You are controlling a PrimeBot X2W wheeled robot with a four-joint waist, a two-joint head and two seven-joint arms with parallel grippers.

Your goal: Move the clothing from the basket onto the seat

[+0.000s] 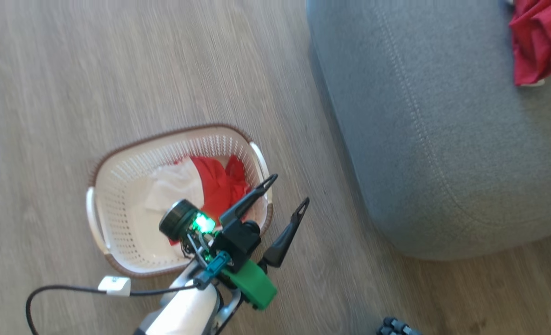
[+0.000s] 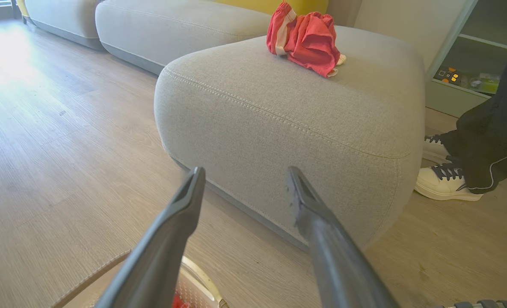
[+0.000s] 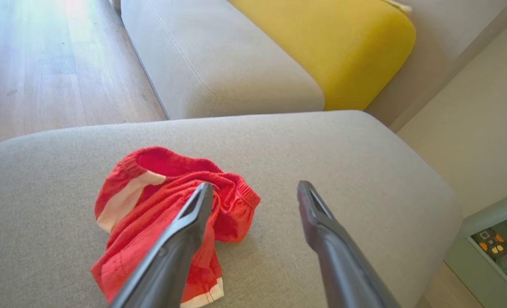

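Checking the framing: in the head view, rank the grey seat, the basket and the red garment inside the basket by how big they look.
1. Seat: largest, even cropped by the frame.
2. Basket: second.
3. Red garment inside the basket: smallest, partly hidden.

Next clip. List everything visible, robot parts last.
basket: one, cream with brown rim, on the floor
seat: one, grey, right of the basket
seat garment: one, red and white, on the seat
basket garment: one, red and white, inside the basket
yellow cushion: one, yellow, beyond the seat
grey cushions: two, grey, beyond the seat
shoes: two, white, a person's, beside the seat
shelf: one, pale green, past the seat
cable: one, black, near the basket
left gripper: one, dark, open, above the basket
right gripper: one, dark, open, over the seat garment
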